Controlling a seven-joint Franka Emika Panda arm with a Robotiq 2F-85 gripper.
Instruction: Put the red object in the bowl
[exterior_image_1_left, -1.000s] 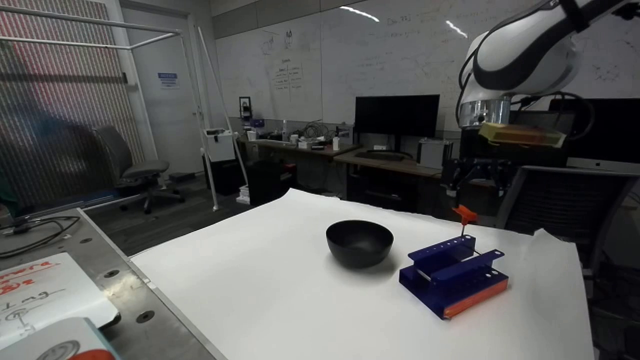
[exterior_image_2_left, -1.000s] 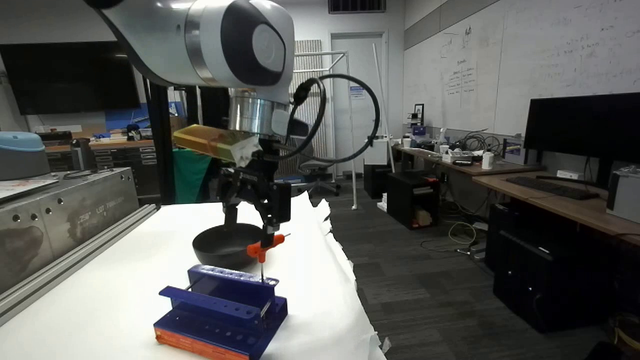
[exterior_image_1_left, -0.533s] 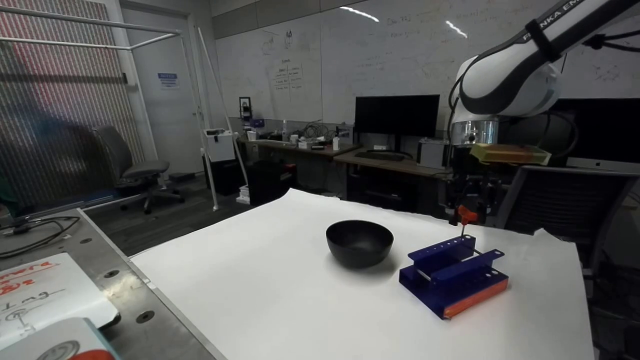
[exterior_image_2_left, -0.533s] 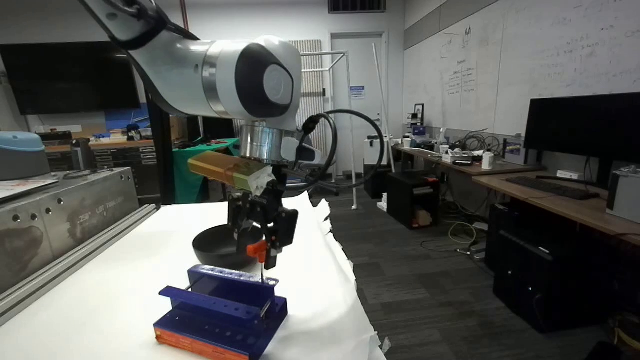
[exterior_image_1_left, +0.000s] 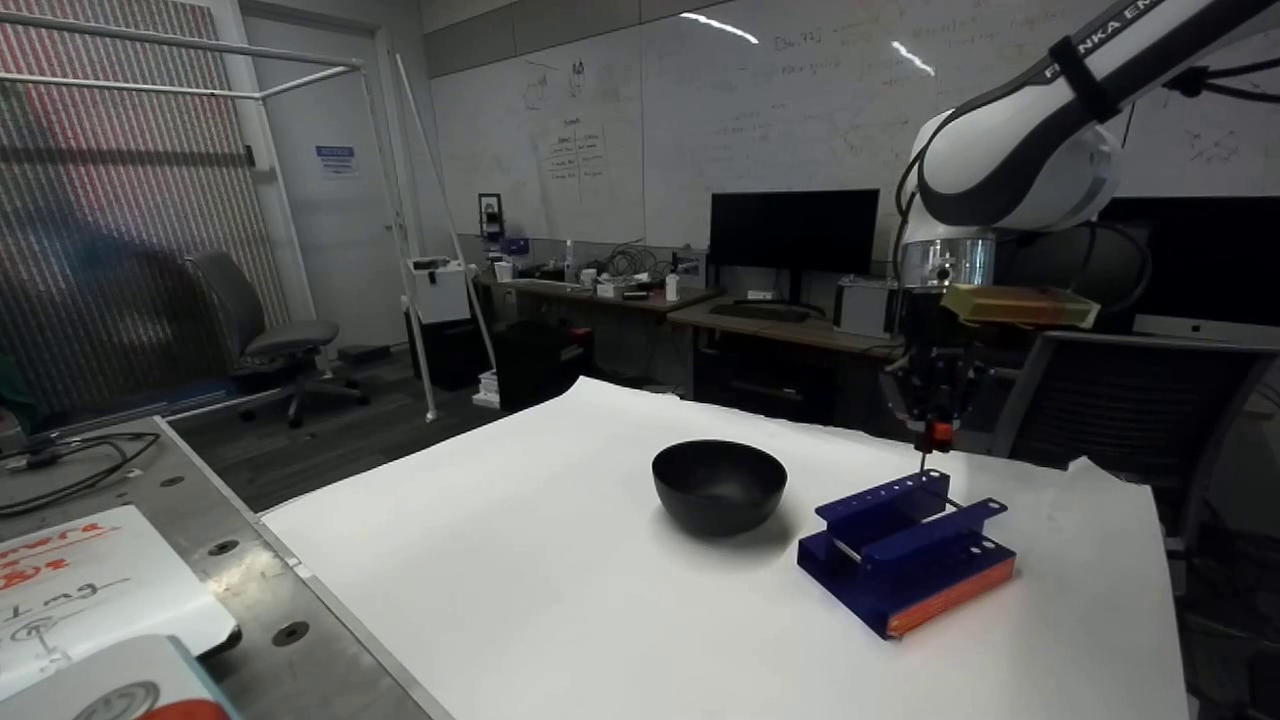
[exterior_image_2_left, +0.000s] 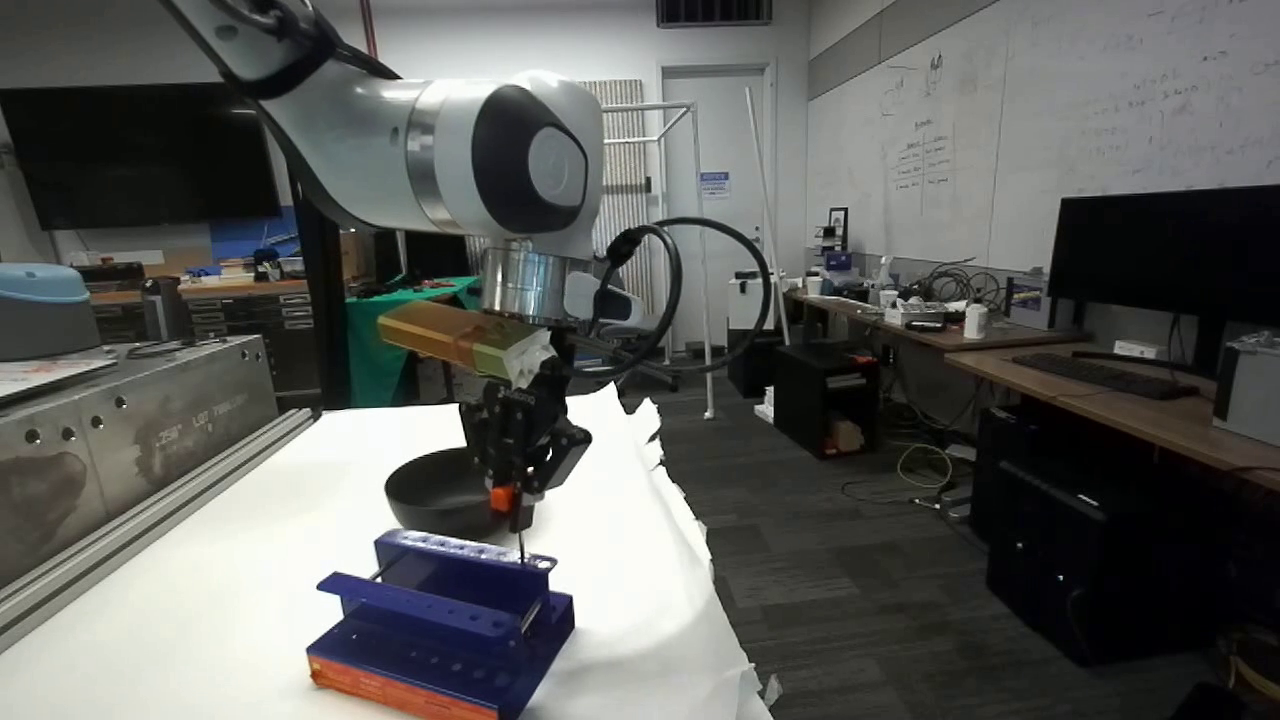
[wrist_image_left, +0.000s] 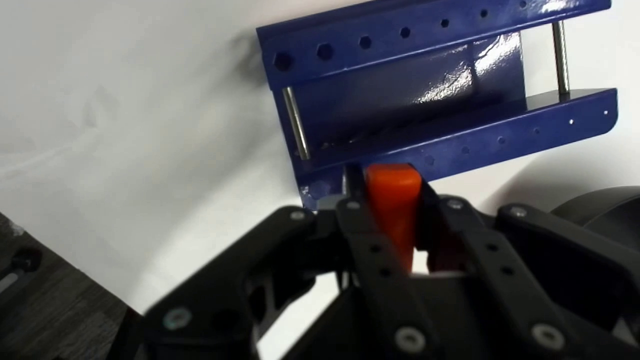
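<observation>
My gripper is shut on the orange-red handle of the red object, one finger pressed to each side. Both exterior views show the handle between the fingertips, above the blue rack. Its thin stem still reaches down into a hole at the rack's corner, standing nearly upright. The black bowl rests on the white-covered table beside the rack. Behind the gripper in an exterior view, the bowl is partly covered; only its edge enters the wrist view at the right.
The blue rack with its reddish bottom edge sits directly under the gripper, two raised rails running along it. White paper covers the table. A metal bench borders it, and a chair stands behind the arm.
The gripper came down to the handle and its fingers closed on it. The handle shifted slightly, while rack and bowl stayed put.
</observation>
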